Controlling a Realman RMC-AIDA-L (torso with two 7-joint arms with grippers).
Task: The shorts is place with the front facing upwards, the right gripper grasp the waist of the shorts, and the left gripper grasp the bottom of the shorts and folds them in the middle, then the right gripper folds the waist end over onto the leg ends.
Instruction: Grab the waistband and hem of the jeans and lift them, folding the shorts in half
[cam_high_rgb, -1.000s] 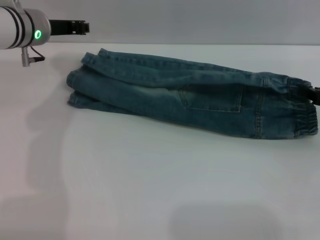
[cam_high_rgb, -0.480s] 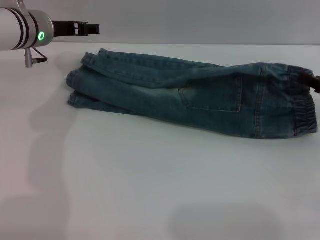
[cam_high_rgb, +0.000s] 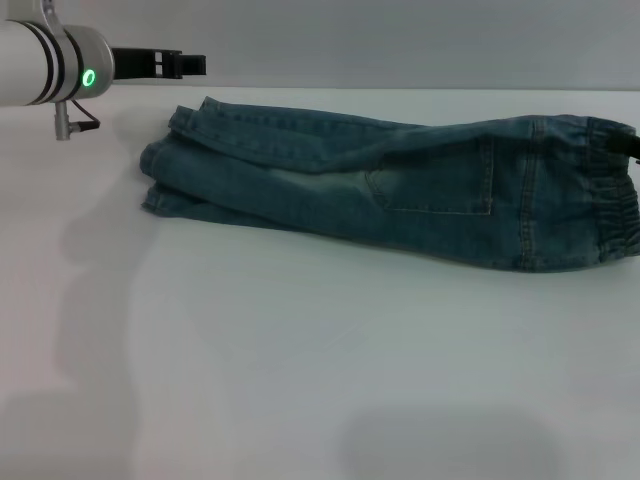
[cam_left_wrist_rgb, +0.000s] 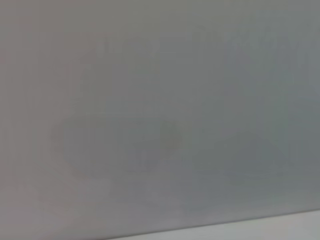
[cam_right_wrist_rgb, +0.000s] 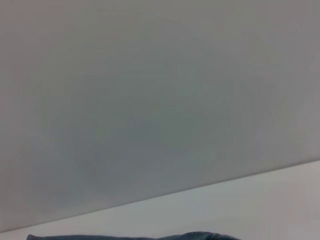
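1. On the white table, the denim shorts lie folded lengthwise, long axis running left to right.
2. At their elastic waist, the right gripper shows only as a dark edge; it is shut on the fabric.
3. Beyond the leg ends, the left gripper hovers clear; I cannot tell whether it is open or shut.

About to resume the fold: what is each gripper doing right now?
Left gripper: above the table, beyond the leg ends of the blue denim shorts, holding nothing; open or shut cannot be told.
Right gripper: at the waistband; shut, pinching it.
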